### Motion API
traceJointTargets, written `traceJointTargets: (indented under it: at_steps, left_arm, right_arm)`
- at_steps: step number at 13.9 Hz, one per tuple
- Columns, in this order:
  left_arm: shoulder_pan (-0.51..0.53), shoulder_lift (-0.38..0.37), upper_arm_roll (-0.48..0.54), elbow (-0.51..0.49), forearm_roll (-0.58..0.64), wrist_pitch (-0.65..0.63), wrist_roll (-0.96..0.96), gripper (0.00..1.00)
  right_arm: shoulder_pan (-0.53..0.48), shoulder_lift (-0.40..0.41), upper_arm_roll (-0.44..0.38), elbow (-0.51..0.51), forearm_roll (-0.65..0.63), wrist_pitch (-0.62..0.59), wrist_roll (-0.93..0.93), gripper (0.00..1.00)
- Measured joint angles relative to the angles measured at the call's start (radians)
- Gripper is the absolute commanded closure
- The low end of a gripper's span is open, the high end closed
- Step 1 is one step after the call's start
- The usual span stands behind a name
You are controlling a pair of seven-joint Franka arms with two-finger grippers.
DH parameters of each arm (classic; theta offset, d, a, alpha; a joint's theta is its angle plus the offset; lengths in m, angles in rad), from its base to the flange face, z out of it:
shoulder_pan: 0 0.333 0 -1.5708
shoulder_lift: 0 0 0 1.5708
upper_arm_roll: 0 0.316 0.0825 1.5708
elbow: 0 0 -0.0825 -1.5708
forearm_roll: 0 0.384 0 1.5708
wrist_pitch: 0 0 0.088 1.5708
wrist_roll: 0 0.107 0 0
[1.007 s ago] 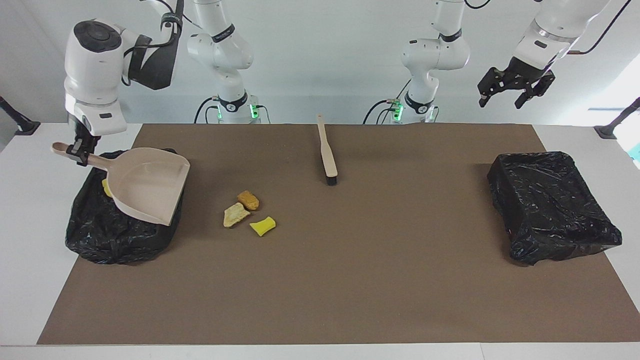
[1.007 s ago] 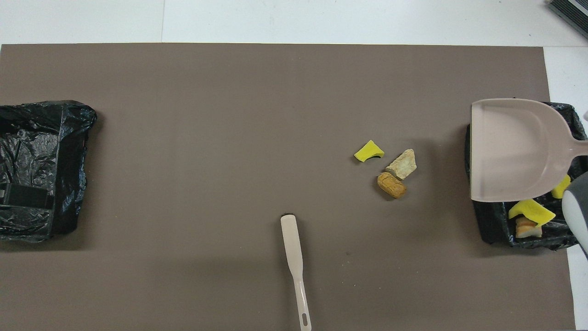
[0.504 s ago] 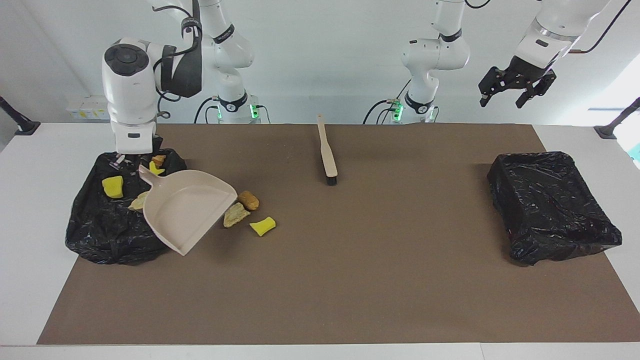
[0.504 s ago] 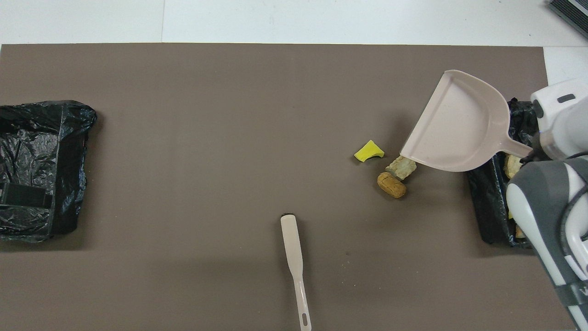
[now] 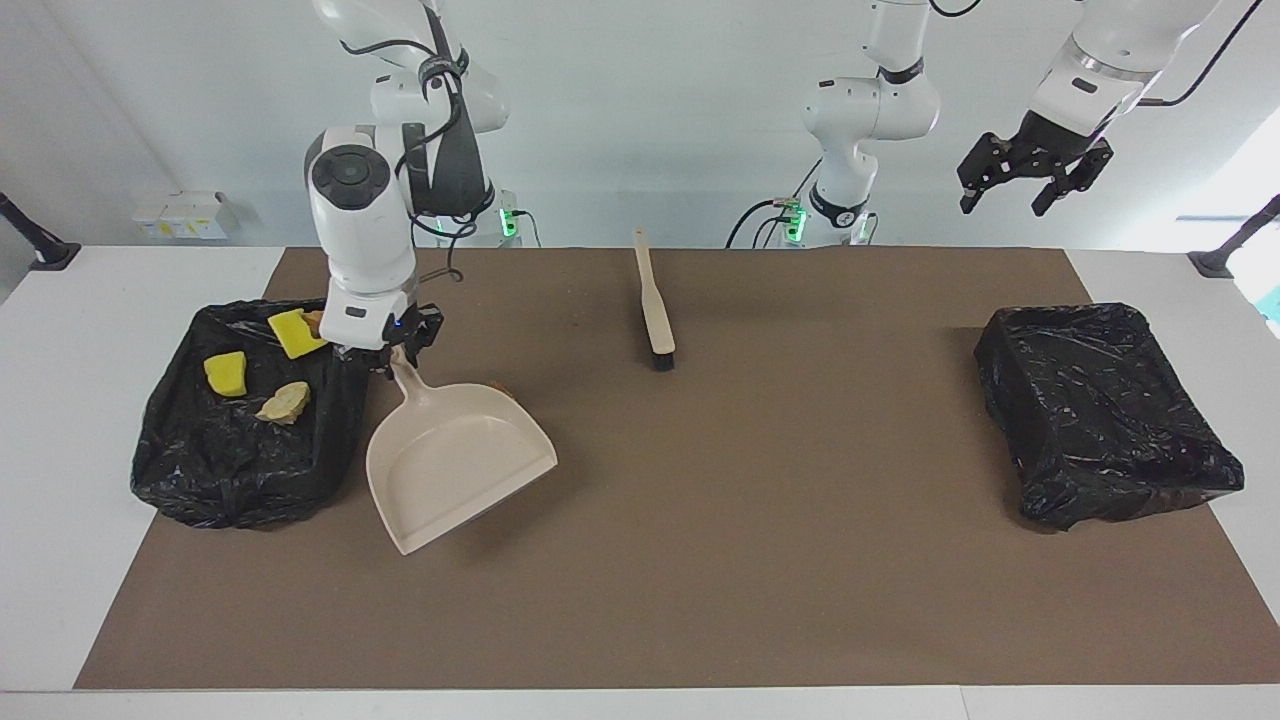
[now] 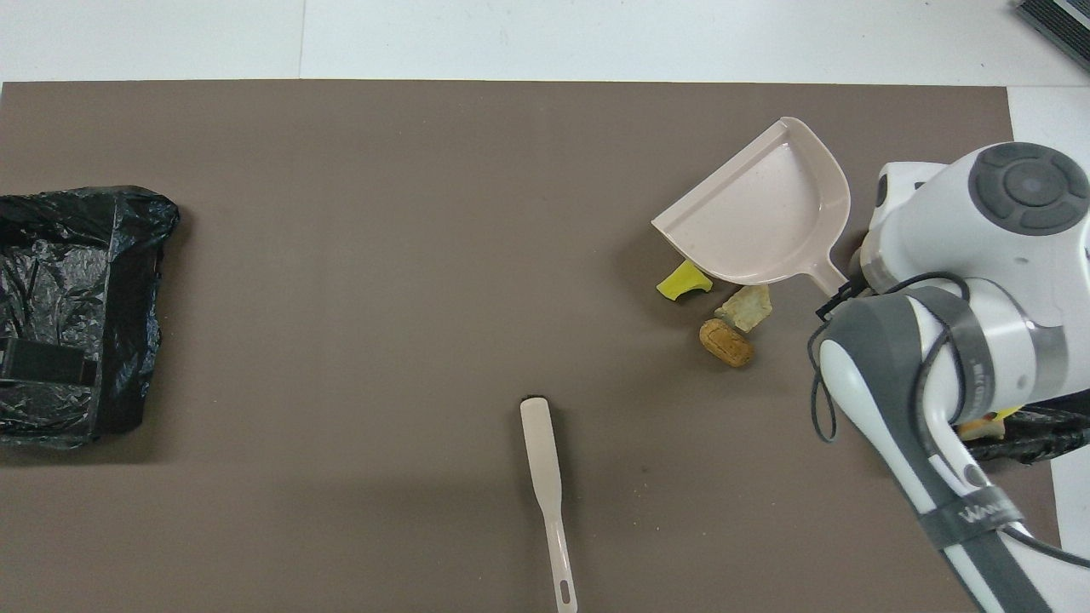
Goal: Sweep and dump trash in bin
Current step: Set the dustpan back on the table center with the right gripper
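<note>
My right gripper (image 5: 392, 352) is shut on the handle of the beige dustpan (image 5: 455, 465), holding it tilted in the air over the mat beside the black-lined bin (image 5: 200, 470) at the right arm's end. The pan looks empty in the overhead view (image 6: 766, 221). Three scraps lie on the mat: a yellow sponge piece (image 6: 681, 282), a tan chunk (image 6: 746, 306) and an orange-brown chunk (image 6: 725, 342); the pan hides them in the facing view. In the bin lie a yellow sponge (image 5: 225, 373), a tan chunk (image 5: 285, 402) and another yellow piece (image 5: 297, 332). My left gripper (image 5: 1030, 185) waits open, high over the left arm's end.
The beige brush (image 5: 655, 310) lies on the brown mat (image 5: 760, 560) near the robots at the table's middle, also in the overhead view (image 6: 545, 477). A second black-lined bin (image 5: 1100, 410) stands at the left arm's end. My right arm covers most of its bin in the overhead view.
My right gripper has carried the dustpan off the bin toward the table's middle and turned it, now just beside the three scraps. Trash in the bin is uncovered. The left arm has hardly moved.
</note>
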Motion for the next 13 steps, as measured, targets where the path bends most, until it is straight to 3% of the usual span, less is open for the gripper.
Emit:
traceJointTargets:
  at_steps: [8,13]
  left_arm:
    - [0.000,0.000,0.000,0.000,0.000,0.000,0.000,0.00]
    - [0.000,0.000,0.000,0.000,0.000,0.000,0.000,0.00]
  right_arm:
    - [0.235,0.115,0.002,0.115,0.140,0.000,0.452,1.00]
    - [0.325,0.250,0.002,0.190,0.242,0.065,0.735,1.00]
